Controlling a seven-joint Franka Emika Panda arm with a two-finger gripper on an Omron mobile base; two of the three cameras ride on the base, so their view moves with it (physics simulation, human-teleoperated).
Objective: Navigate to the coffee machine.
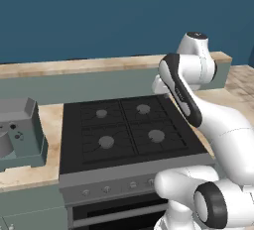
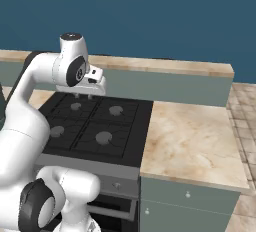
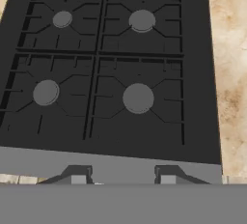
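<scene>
Facing a black stove [image 1: 129, 127] between marble counters [image 2: 190, 141].

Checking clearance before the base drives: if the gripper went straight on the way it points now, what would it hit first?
Most likely the black stovetop: the gripper points down at its burner grates, though the depth is hard to judge.

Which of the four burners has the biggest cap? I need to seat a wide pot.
The burner nearest the marble counter and the knob panel: in the hand view its round grey cap is plainly wider than the other three.
</scene>
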